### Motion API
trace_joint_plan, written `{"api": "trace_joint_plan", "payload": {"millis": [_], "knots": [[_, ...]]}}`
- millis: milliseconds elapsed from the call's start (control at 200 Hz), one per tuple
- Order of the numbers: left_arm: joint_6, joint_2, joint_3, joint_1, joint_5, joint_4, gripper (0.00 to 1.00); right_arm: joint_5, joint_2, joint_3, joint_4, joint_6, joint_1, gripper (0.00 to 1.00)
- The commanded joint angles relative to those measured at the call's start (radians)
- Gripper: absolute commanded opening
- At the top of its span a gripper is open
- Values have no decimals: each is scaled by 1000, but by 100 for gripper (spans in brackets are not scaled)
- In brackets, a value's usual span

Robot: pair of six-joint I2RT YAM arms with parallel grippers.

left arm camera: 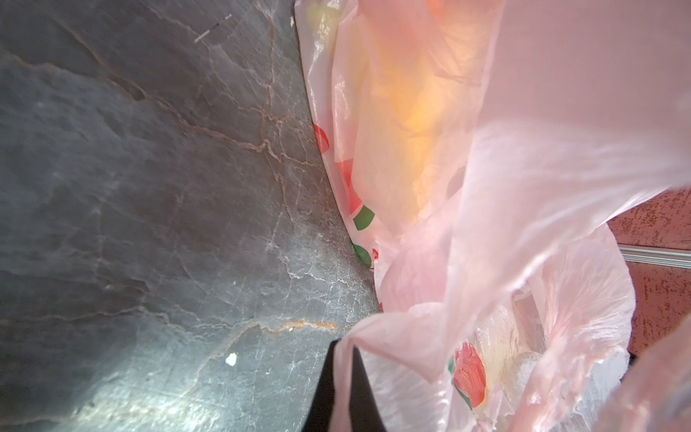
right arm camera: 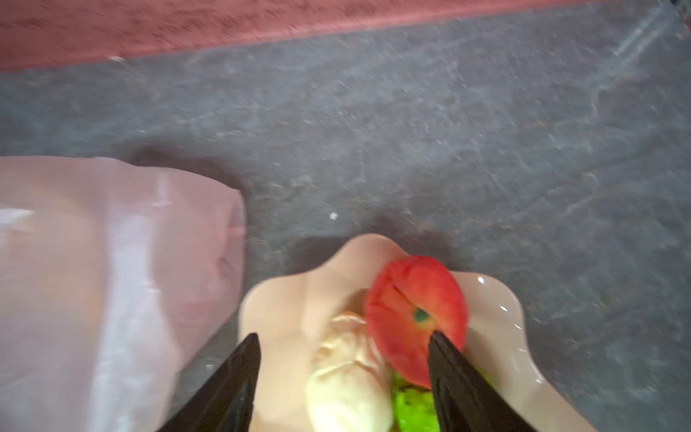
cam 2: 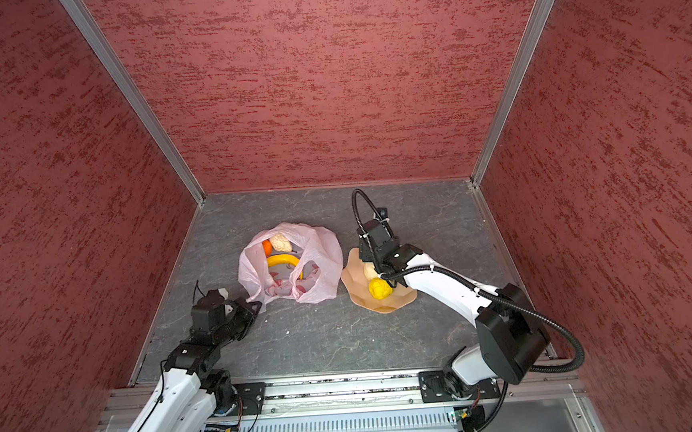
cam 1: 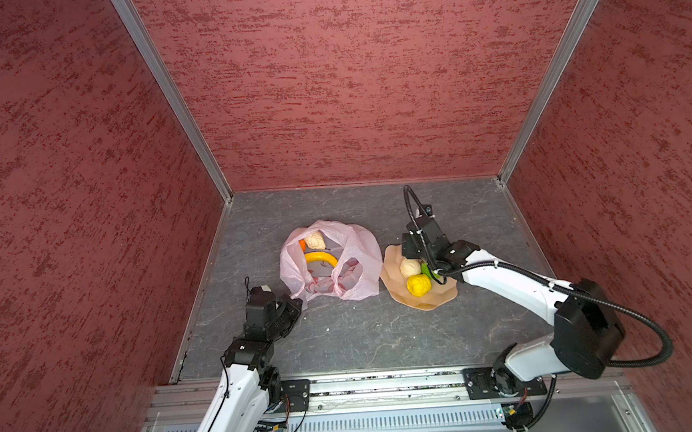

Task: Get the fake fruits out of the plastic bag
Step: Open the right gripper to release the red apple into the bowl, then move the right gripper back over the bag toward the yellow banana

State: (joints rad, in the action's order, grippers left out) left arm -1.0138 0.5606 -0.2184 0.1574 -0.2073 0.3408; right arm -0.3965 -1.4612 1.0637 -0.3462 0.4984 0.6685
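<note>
Four fake fruits (cam 1: 418, 284) are sitting on the tan plate (cam 1: 437, 298) right of the plastic bag (cam 1: 359, 257); right hand (right arm camera: 344, 334) is hovering open above them, red one (right arm camera: 415, 318) lying loose; left hand (cam 1: 297, 305) is clamping the bag's near-left corner; banana (cam 1: 321, 258), orange (cam 1: 302, 245) and cream lump (cam 1: 315, 240) are waiting inside, so next it's reaching left into the mouth; floppy handles (cam 1: 342, 269) are crowding it.

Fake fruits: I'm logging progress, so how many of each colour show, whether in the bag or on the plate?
Yellow: 2, banana, bumpy fruit
Cream-white: 2, bagged lump, plated lump
Orange: 1, orange fruit
Green: 1, green fruit
Red: 1, red fruit
Total: 7
</note>
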Motion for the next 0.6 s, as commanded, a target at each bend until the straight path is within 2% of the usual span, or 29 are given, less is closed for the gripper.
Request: {"api": "trace_joint_plan", "payload": {"millis": [0, 170, 291, 401, 596], "knots": [[14, 4, -2, 5, 2, -16, 0, -26, -52, 119, 25, -37, 97, 67], [19, 1, -1, 7, 4, -11, 0, 120, -195, 311, 113, -87, 226, 63], [19, -2, 3, 8, 8, -17, 0, 220, -345, 483, 103, -128, 297, 62], [21, -3, 2, 11, 4, -19, 0, 281, -477, 595, 86, -135, 310, 60], [22, -29, -3, 14, 5, 12, 0, 293, -649, 753, 13, -149, 309, 58]]}}
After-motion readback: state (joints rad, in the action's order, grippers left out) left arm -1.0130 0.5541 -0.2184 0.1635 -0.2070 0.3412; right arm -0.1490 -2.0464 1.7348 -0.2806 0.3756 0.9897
